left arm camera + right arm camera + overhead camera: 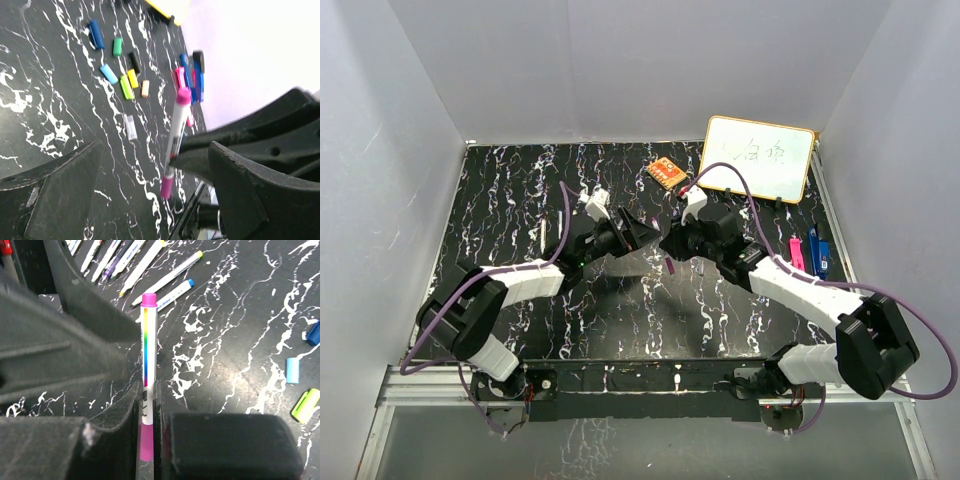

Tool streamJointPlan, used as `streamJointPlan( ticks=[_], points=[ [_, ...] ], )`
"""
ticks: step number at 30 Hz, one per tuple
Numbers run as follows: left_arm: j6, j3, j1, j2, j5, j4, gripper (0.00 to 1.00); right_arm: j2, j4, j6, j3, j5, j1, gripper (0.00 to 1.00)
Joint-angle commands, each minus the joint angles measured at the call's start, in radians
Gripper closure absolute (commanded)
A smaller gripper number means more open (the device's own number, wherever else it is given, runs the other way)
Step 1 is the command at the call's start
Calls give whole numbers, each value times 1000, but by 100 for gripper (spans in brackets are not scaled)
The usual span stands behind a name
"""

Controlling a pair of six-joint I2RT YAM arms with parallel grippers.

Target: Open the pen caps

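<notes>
My right gripper is shut on a white pen with a rainbow stripe, held above the table at mid-barrel. The pen's magenta cap sticks out toward my left gripper. That gripper is open; its fingers stand wide on either side of the cap and do not touch it. In the top view the left gripper and the right gripper face each other at mid-table. Several loose pen caps in blue, green, black, yellow and orange lie on the table. Several uncapped pens lie together.
A whiteboard leans at the back right, with an orange object to its left. Pink and blue clips lie by the right wall. More caps lie to the right of the held pen. The table is black marble.
</notes>
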Motion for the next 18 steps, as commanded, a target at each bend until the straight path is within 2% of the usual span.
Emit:
streamJointPlan(
  ticks=[1, 11, 18],
  points=[
    [-48, -31, 5, -80, -126, 124, 17, -49, 62, -2, -12, -53, 19, 100],
    [-81, -33, 5, -58, -114, 170, 17, -61, 86, -3, -20, -82, 20, 100],
    [-117, -35, -2, -3, -90, 231, 23, -65, 102, 0, -23, -76, 20, 100]
  ],
)
